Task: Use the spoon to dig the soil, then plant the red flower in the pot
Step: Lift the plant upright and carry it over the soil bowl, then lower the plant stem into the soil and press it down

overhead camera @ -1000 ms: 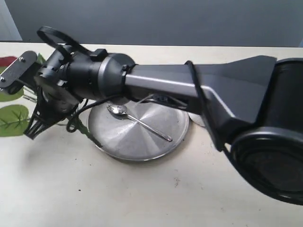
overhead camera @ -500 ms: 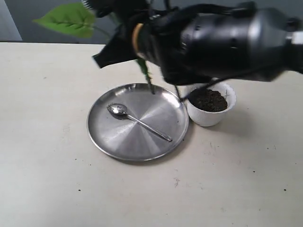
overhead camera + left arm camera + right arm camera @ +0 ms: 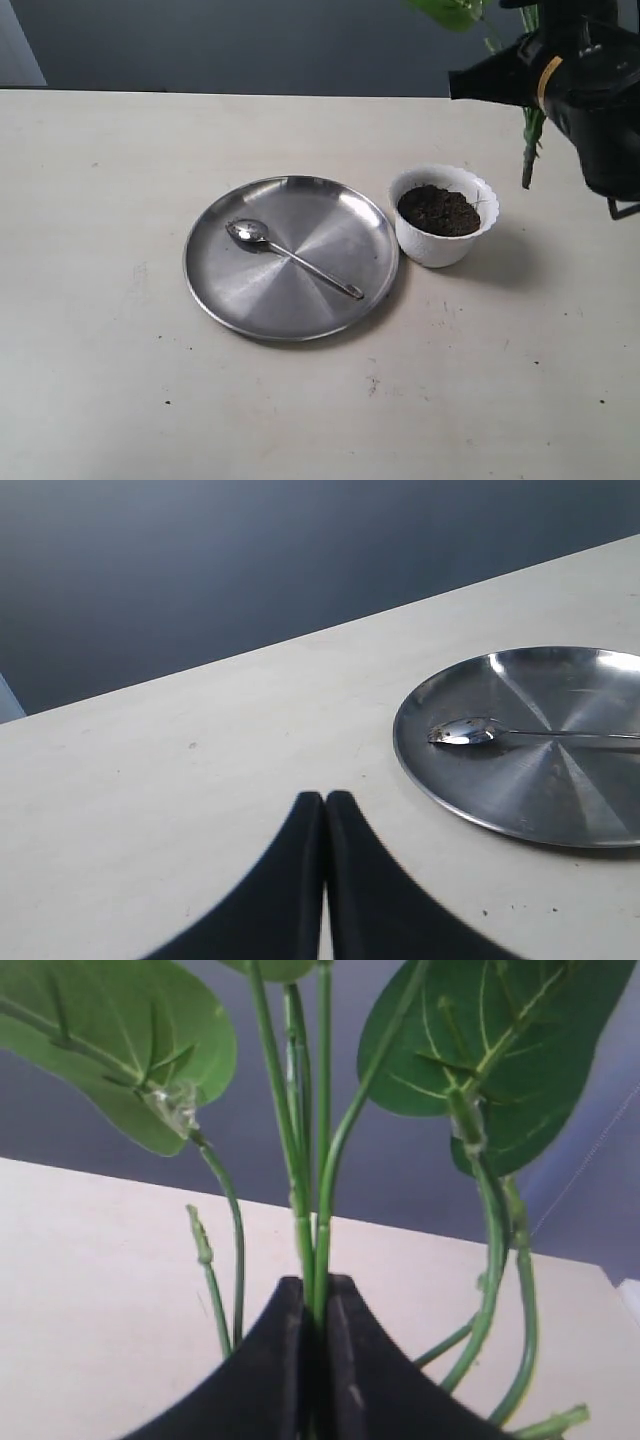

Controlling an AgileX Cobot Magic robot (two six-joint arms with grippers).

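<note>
right pincer [image 3: 314,1360], red flower [image 3: 527,140] carried right, apparently

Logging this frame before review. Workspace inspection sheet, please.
Surface: pale table, a few dark specks.
Soil: fills the pot.
Spoon: lies on the steel plate, bowl end toward the left.
Red flower: stems pinched in the right claw, held in the air right of the pot; blooms out of view.
Clutter: nothing seen.
Left claw: shut, empty.
Cables: nothing seen.
Surroundings: dark blue-grey backdrop.
</note>
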